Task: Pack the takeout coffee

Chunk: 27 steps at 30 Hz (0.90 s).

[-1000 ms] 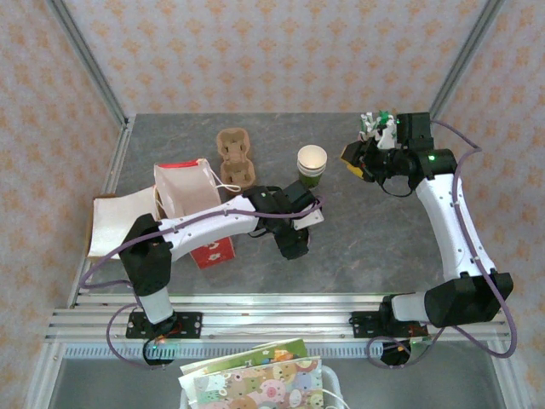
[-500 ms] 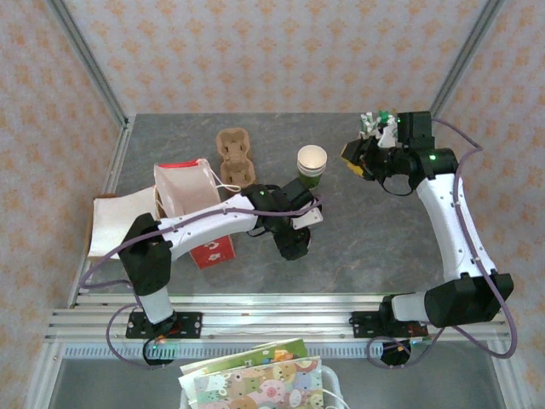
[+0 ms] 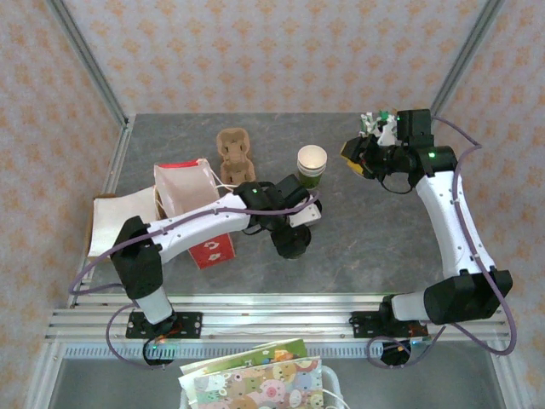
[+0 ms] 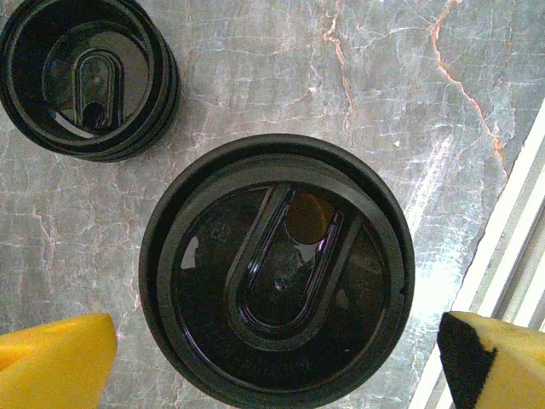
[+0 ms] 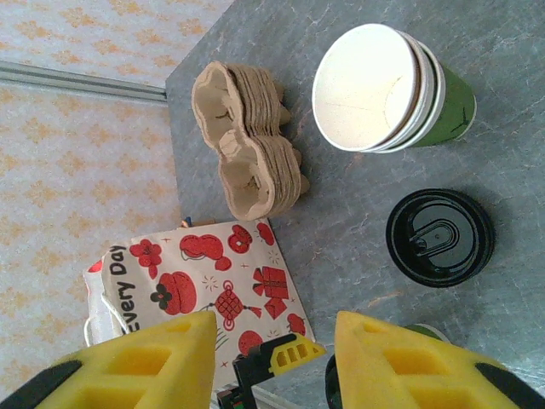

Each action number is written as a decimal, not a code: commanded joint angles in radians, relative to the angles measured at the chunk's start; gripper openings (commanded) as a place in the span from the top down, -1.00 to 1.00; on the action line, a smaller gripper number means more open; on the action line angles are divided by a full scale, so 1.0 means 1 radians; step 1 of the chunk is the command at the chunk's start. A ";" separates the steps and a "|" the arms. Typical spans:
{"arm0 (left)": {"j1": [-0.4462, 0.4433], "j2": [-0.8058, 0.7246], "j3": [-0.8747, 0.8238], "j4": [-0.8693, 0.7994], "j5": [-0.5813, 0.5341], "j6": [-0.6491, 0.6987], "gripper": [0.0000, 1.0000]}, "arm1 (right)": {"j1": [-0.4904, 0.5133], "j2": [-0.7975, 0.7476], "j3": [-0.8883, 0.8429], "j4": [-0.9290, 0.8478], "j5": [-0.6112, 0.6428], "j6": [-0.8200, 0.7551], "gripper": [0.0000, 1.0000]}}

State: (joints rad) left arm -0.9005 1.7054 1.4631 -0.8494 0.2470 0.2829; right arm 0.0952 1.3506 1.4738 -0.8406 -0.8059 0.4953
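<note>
From above, the left gripper (image 3: 294, 239) hung mid-table near the bag (image 3: 183, 200). Its wrist camera showed fingers (image 4: 55, 362) spread wide astride the lidded coffee (image 4: 277, 268), standing on the table (image 4: 383, 77). The right wrist camera showed the right gripper (image 5: 272, 358) half-open, empty.

Glossy plastic against matt paper and pulp
The takeout coffee (image 4: 277, 271) wears a glossy black plastic lid, like the loose lid (image 4: 89, 77); the table (image 4: 358, 77) is grey, marbled, faintly sheeny. The cup carrier (image 5: 251, 141) is rough matt pulp; the stacked cups (image 5: 375, 85) smooth paper; the bag (image 5: 213, 281) printed paper.
</note>
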 commanded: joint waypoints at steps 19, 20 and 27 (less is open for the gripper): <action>0.017 -0.447 0.121 0.349 -0.309 -0.286 -0.99 | 0.346 0.049 0.164 -0.289 0.513 -0.107 -0.22; 0.022 -0.486 0.106 0.378 -0.357 -0.325 -0.99 | 0.386 0.059 0.176 -0.317 0.546 -0.110 -0.23; 0.210 -0.614 0.082 0.260 -0.416 -0.610 -0.99 | 0.640 0.153 0.245 -0.469 0.729 -0.071 -0.28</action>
State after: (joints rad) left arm -0.7483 1.0920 1.5803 -0.5323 -0.1108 -0.1505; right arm 0.6685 1.4818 1.6852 -1.1915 -0.2214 0.4095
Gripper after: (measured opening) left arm 0.994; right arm 0.637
